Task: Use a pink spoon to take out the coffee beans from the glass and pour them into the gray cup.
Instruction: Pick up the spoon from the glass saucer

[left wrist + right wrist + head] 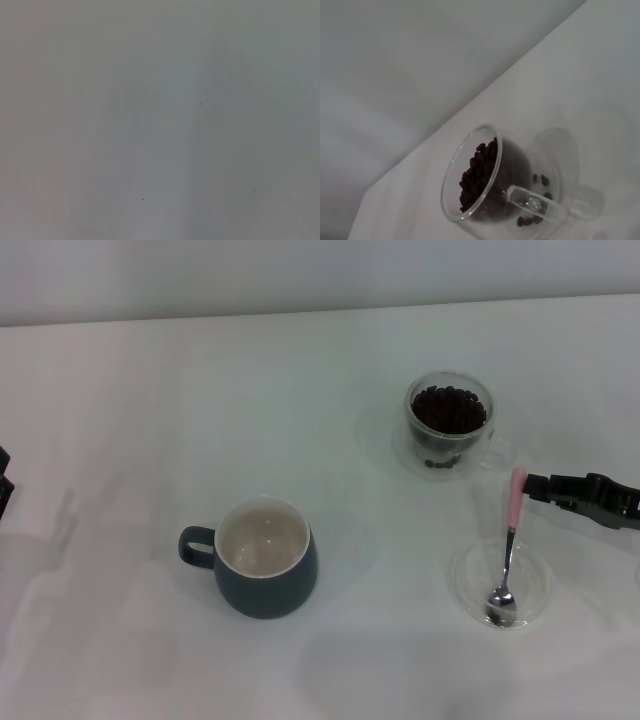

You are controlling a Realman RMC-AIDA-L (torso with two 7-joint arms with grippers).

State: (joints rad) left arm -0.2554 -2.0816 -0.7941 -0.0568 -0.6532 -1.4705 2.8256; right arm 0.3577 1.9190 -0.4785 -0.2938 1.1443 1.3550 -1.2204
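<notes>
The glass point(449, 422) is taken as the landmark: it is seen upright on a white table point(130, 400), standing on a clear saucer point(405, 452), and it is filled nearly to its rim with the coffee beans point(450, 408); a few loose beans are seen low in the saucer at its base. In the right wrist view the same glass point(485, 175) is shown close up with the beans point(480, 172) heaped inside and its clear handle point(532, 204) turned towards the camera. Nearer the robot than the glass, and slightly to the right of it, a shallow clear glass dish point(540, 585) is placed, and in it the metal bowl of the pink spoon point(508, 550) is rested, the pink handle being tilted up and pointed back towards the glass. The right gripper point(540, 486) is reached in from the right edge, nearer than the glass, with its dark tip brought right beside the top of the pink handle; the fingers are slightly parted, but whether the handle is grasped cannot be told. The gray cup point(265, 558) is stood well to the left of the glass and nearer the robot, upright, its cream inside bare and its loop handle turned left. The left gripper point(4, 485) is only glimpsed at the far left edge, well apart from the glass, and only blank surface is shown by the left wrist view.
</notes>
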